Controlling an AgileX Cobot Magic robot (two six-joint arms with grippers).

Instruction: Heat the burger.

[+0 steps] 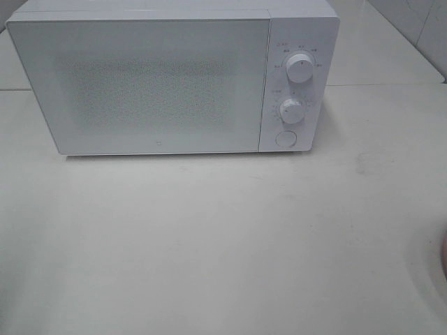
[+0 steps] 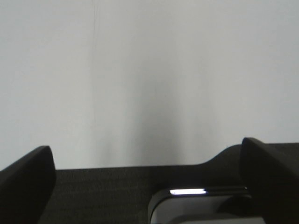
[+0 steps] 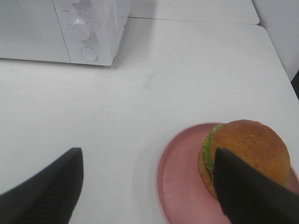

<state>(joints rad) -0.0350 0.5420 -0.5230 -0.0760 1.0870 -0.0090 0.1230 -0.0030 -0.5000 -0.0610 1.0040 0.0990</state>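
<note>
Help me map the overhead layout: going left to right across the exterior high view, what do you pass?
Microwave door → the two stacked dials and round button → bare table → sliver of pink plate at the right edge.

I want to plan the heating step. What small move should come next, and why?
Probably open the microwave first: its door is shut, and the burger sits on the pink plate away from it. Both end effectors, left and right, are open and hold nothing.
</note>
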